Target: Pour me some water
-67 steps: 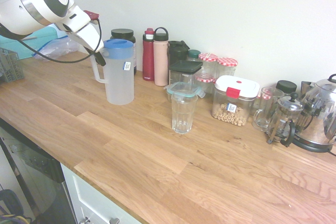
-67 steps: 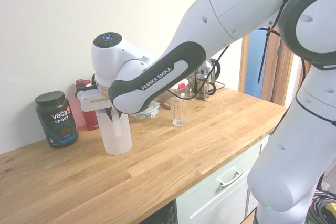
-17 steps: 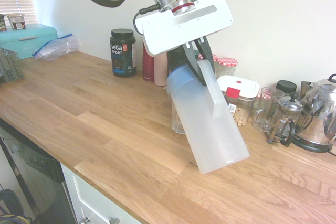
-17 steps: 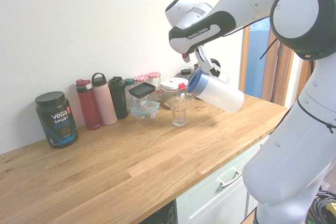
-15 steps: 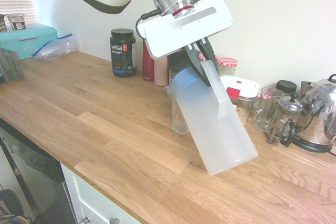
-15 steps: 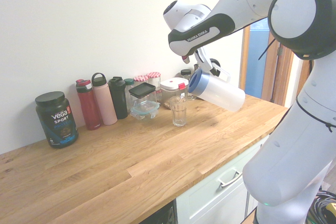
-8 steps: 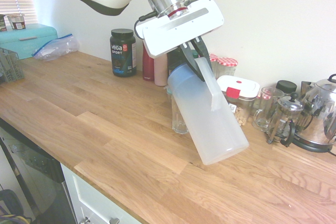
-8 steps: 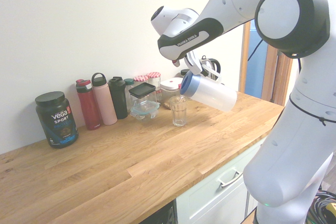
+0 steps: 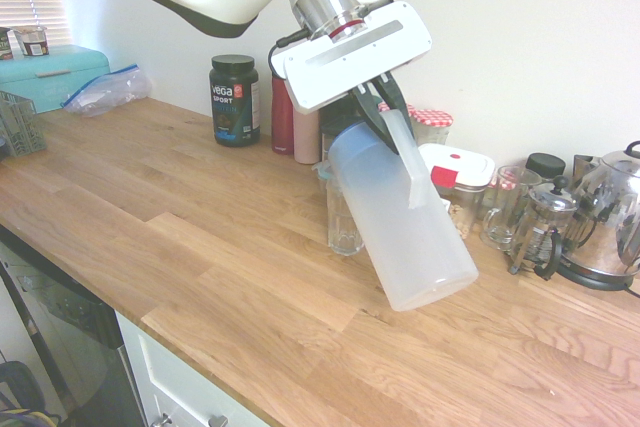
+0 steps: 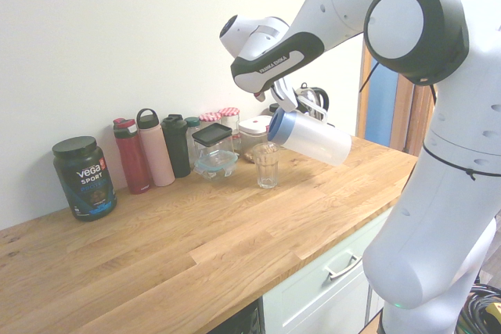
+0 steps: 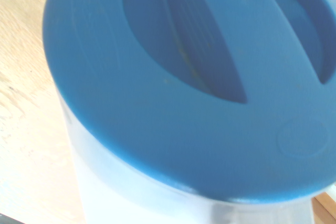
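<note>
A translucent plastic pitcher [image 9: 405, 232] with a blue lid hangs tilted over the wooden counter, lid end still higher than the base and toward a clear drinking glass [image 9: 344, 219]. My gripper [image 9: 387, 119] is shut on the pitcher's handle from above. In the second exterior view the pitcher [image 10: 311, 138] has its lid end just above and beside the rim of the glass [image 10: 267, 168]. No water shows in the pitcher or the glass. The blue lid [image 11: 194, 77] fills the wrist view.
Along the wall stand a black tub [image 9: 234, 99], bottles [image 9: 305, 127], checked-lid jars, a red-latched food container [image 9: 458, 175], a French press [image 9: 541, 227] and a kettle [image 9: 612, 222]. A teal box [image 9: 55, 72] sits far left. The counter's front edge [image 9: 200, 357] runs diagonally.
Over the last second the arm held the tilted pitcher almost still near the glass. The grip on the handle has stayed the same.
</note>
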